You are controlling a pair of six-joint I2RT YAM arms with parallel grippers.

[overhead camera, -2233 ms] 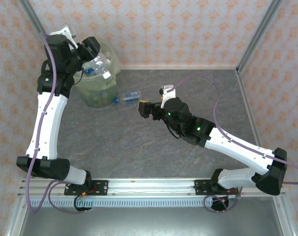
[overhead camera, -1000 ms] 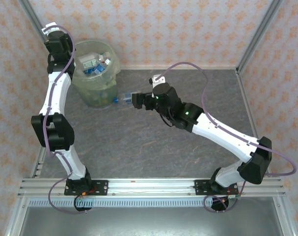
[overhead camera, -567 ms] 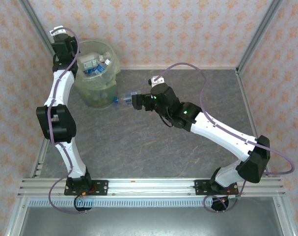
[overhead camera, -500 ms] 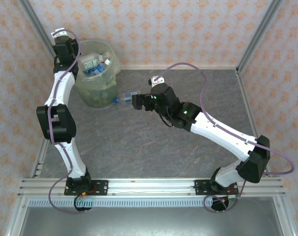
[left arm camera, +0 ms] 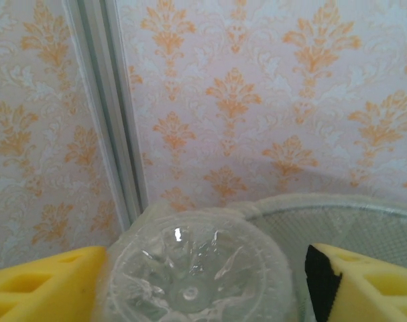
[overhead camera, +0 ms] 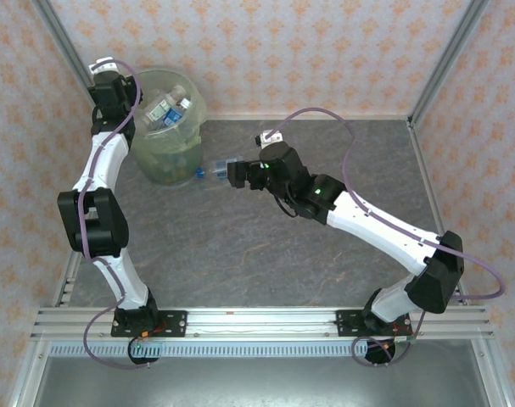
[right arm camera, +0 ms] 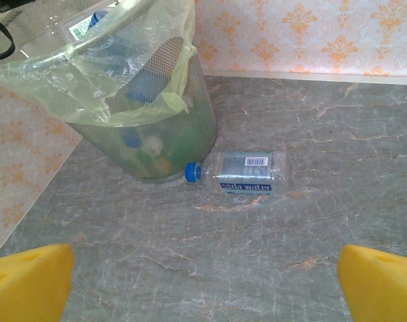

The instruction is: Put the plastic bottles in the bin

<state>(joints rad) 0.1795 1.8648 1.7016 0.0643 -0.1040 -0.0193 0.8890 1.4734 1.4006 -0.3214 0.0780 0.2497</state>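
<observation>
Bottle (left arm camera: 190, 282) freed over bin (overhead camera: 164, 161): eased left gripper (left arm camera: 206, 268) apart just now, gap at pad; right gripper (right arm camera: 203, 268) spread near last bottle (right arm camera: 247, 173).

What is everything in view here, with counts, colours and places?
bin: one, pale-green translucent, bag-lined, far left of the table.
bottles in the bin: several, count unclear, mostly clear, some blue caps.
bottle on the table: one, clear, blue cap, lying beside the bin's base, cap toward it.
bottle at the bin's top: one, clear, base facing the left wrist camera.
table: one, grey marbled.
walls: pale with orange pattern.
frame post: silver metal, by the bin.
left arm: white and black, reaching to the bin; left jaws yellow, either side of that top bottle, grip unclear.
right arm: white and black; right jaws yellow, open, facing the table bottle, apart from it.
</observation>
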